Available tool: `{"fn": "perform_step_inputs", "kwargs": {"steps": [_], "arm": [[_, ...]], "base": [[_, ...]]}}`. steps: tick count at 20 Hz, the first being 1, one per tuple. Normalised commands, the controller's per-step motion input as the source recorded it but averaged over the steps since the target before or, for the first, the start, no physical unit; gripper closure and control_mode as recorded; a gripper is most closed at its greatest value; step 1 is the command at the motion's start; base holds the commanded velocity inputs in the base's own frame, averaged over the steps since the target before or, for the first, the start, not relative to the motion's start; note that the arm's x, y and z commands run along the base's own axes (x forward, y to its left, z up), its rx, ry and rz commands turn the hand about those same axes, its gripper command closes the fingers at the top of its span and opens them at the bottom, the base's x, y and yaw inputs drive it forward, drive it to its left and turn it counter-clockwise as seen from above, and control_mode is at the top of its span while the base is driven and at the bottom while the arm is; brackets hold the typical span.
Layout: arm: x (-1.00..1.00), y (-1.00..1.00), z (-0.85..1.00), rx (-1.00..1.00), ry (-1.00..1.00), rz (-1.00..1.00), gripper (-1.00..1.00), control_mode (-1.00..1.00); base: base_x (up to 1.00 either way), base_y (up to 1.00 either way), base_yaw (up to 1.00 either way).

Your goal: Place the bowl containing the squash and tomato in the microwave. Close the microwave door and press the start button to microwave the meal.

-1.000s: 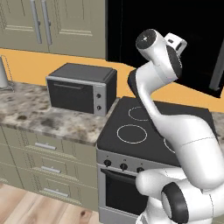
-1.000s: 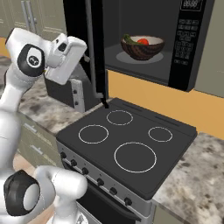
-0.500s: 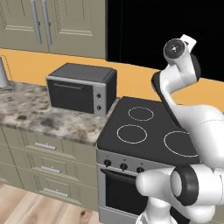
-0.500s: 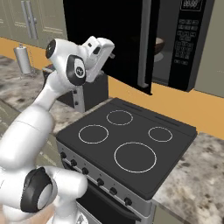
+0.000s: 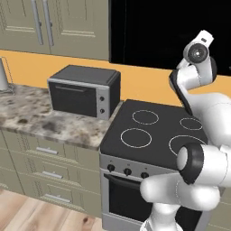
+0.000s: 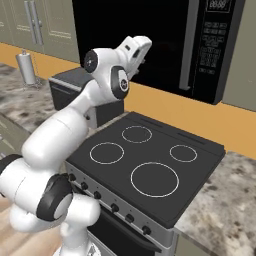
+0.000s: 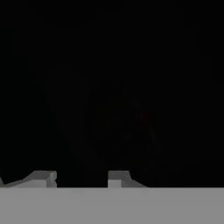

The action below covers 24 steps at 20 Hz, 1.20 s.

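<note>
A glossy black microwave door (image 6: 135, 42), a speckled stone surface (image 5: 54, 122) and a smooth black hob (image 6: 150, 160) are seen.

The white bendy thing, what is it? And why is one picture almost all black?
That white thing is a robot arm standing in a pretend computer kitchen. Two cameras ride behind it, one on its left and one on its right, so two pictures show the same kitchen from two sides. You can see a black stove, a stone counter with a small grey oven on it, and a big black microwave above. The third camera sits on the robot's hand. It is dark because the hand is up close to the shiny black microwave door, which looks shut. At the bottom of that picture are the two tips of the gripper, with a gap and nothing between them.
</note>
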Motion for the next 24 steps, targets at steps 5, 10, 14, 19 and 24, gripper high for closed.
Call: {"fn": "perform_step_inputs", "kwargs": {"steps": [5, 10, 14, 19, 24], "arm": [[0.33, -0.54, 0.0, -0.05, -0.04, 0.07, -1.0, -1.0], [-0.9, -0.2, 0.21, -0.33, 0.02, 0.17, -1.0, -1.0], [-0.97, -0.04, 0.3, -0.35, 0.0, 0.14, -1.0, -1.0], [-0.7, 0.08, 0.27, 0.1, -0.13, -0.14, -1.0, -1.0], [-0.75, 0.09, 0.37, 0.26, -0.13, -0.28, -1.0, -1.0]], "base": [[0.0, 0.0, 0.0], [0.0, 0.0, 0.0], [0.0, 0.0, 0.0], [0.0, 0.0, 0.0], [0.0, 0.0, 0.0]]}}
